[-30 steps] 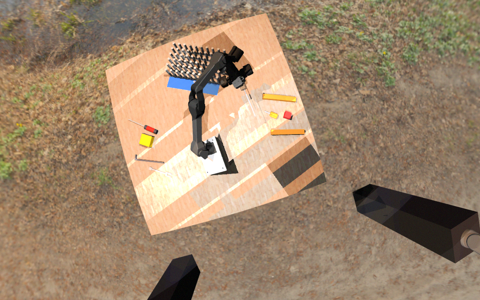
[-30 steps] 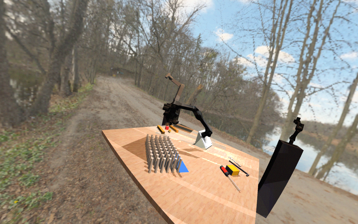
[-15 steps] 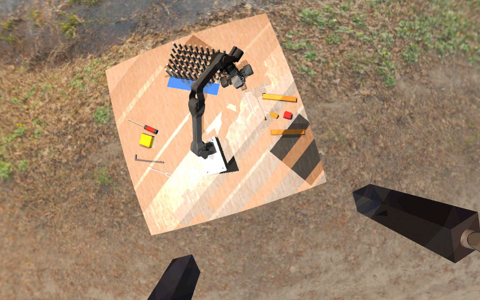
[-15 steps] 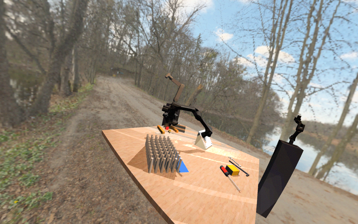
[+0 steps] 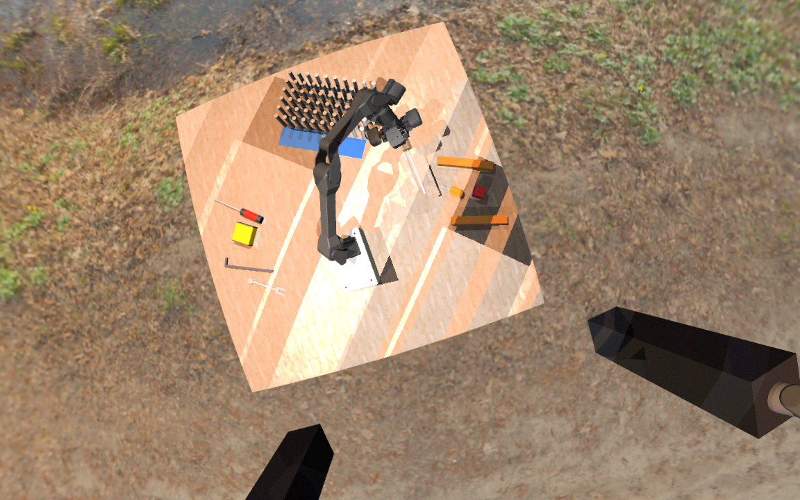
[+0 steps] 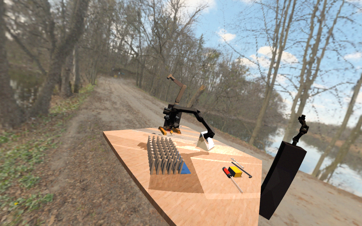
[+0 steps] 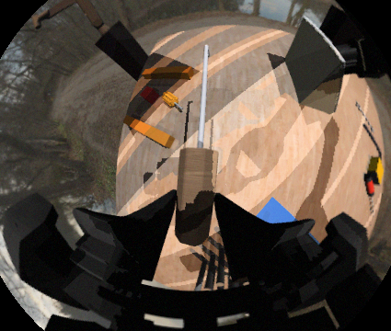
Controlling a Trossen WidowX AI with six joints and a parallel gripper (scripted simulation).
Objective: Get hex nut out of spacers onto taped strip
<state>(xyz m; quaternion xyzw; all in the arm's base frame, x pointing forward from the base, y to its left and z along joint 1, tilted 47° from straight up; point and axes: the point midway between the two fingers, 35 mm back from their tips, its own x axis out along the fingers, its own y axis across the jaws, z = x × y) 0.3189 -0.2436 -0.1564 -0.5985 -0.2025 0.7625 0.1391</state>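
The wooden-handled tool [image 5: 415, 171] [image 7: 197, 184] points its pale metal shaft away from the blue strip [image 5: 351, 146] [image 6: 185, 169] [image 7: 273, 212], long axis sloping slantwise over the table [image 5: 291, 348] [image 6: 218, 207] [image 7: 250, 78]. The jaws of the gripper [image 5: 403, 146] [image 6: 173, 125] [image 7: 196, 198] pinch its handle, beyond 1 end of the strip. A tiny ring, apparently the nut [image 5: 323, 135], lies on the strip, at its edge beside the standing spacers [image 5: 280, 121] [image 6: 152, 167] [image 7: 211, 276]. Well apart from the strip, 2 orange bars [image 5: 464, 163] [image 6: 162, 130] [image 7: 167, 73] flank 1 red block [image 5: 478, 192] [image 6: 168, 129] [image 7: 150, 95]. Light bands and shadows cross the wooden top; past the strip and table are a dirt track, bare trees and water.
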